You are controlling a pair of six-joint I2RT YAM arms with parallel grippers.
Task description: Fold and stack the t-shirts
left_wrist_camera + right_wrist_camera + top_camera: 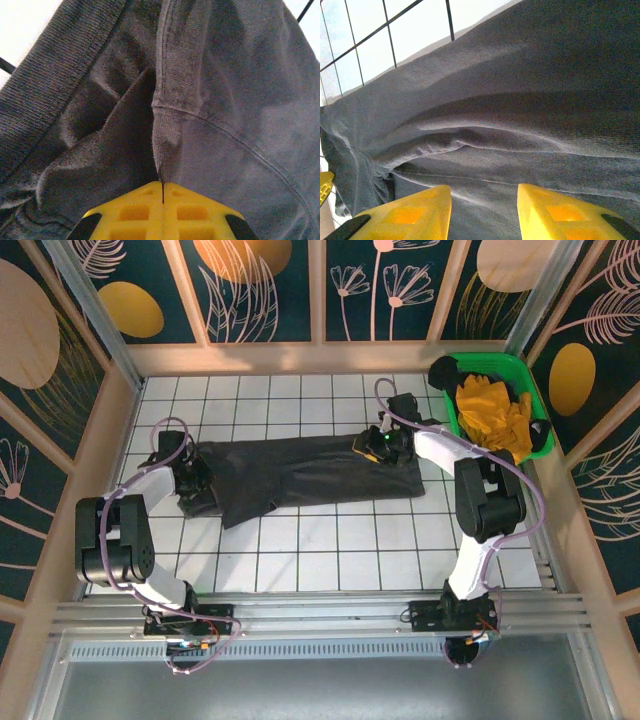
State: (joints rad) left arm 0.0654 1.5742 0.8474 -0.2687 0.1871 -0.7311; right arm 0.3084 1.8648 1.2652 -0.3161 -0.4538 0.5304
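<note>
Left arm (pixel 150 484) and right arm (pixel 436 445) were same build: white links, chunky black joint housings. Thin lilac-grey cable (pixel 170 421) ran in loose loops behind the jaws on each arm. Black base mounts (pixel 190 625), far back from the jaws, had small orange-red parts. Small green light (pixel 373 448) glowed just behind right jaws. Left jaws were yellow plastic with recessed square pockets (pixel 134 212), black at outer corners; right jaws matched, same yellow, same pockets, black ends.
</note>
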